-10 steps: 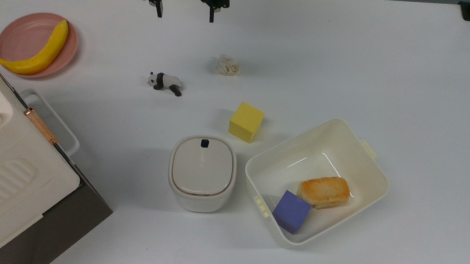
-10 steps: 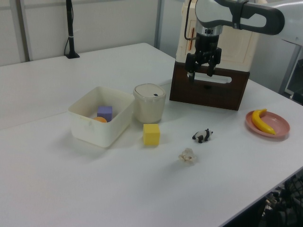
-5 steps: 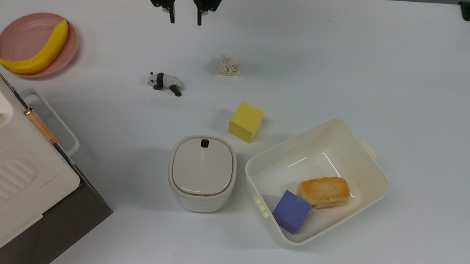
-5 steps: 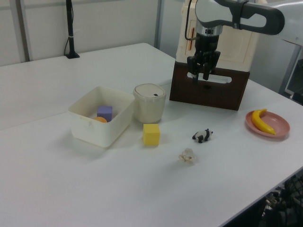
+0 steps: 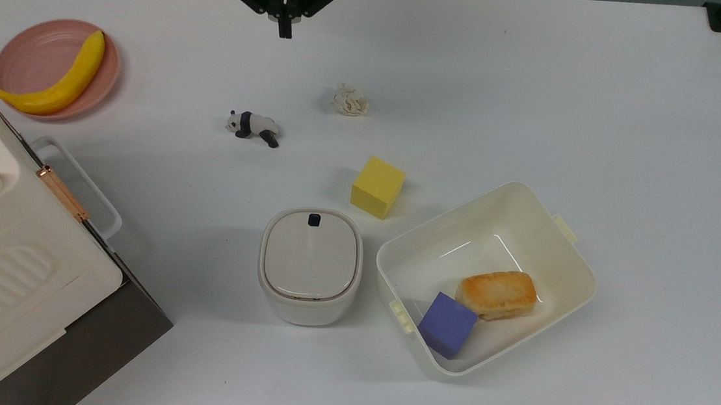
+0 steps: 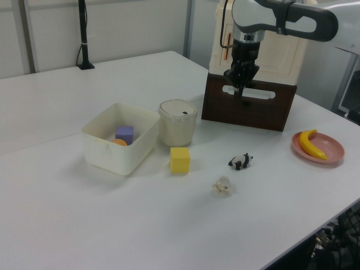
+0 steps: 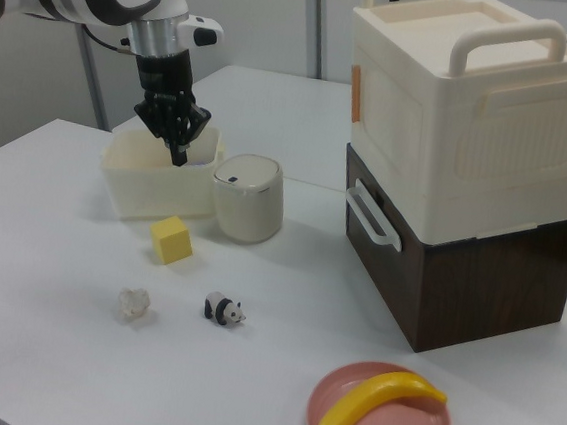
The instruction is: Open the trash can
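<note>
Arm: reaches in over the far edge of the tabletop (image 5: 541,81) in the top view, wrist vertical, jaws (image 5: 283,31) pointing straight down, held above the surface and well apart from the bin.

Bin (image 5: 310,265): cream-white, rounded-square, upright – flat lid down, small black button (image 5: 314,220) at the lid edge nearest the yellow cube (image 5: 377,187). Stands just beside the tub (image 5: 565,246), on the top view's left of it; the tub holds a purple cube (image 5: 447,324) and a bread piece (image 5: 496,295).

Jaws: fingers pressed together, nothing between them, touching nothing.

Also on the tabletop: panda (image 5: 253,127), crumpled paper (image 5: 350,100), banana (image 5: 58,78) on a pink plate (image 5: 28,53).
</note>
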Controlling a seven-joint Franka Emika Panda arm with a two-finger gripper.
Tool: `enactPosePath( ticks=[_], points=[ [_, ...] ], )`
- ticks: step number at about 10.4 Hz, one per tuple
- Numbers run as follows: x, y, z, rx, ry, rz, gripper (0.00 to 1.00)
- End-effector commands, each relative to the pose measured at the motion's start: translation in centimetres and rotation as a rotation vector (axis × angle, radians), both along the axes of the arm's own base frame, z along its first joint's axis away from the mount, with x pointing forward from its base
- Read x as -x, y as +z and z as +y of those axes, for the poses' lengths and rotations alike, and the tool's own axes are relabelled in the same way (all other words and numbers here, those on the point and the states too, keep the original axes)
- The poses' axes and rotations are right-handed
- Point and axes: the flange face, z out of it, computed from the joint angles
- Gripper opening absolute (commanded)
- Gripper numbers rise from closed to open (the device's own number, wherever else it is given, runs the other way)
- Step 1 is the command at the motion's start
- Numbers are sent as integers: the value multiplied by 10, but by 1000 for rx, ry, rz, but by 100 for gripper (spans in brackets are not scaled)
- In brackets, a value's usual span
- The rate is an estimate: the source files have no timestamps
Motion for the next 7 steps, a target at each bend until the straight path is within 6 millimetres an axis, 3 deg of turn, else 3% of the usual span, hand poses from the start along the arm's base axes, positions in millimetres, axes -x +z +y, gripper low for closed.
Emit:
enactPosePath(
  ticks=[1,2,3,4,6,7],
  points=[
    [8,3,-1,-8,17,21,57],
    [8,2,-1,-8,17,23,76],
    [7,1,-1,-8,17,23,75],
    [7,0,0,-8,19,23,64],
    [5,-2,1,-8,20,26,26],
    [5,-2,1,-8,20,24,18]
  ],
)
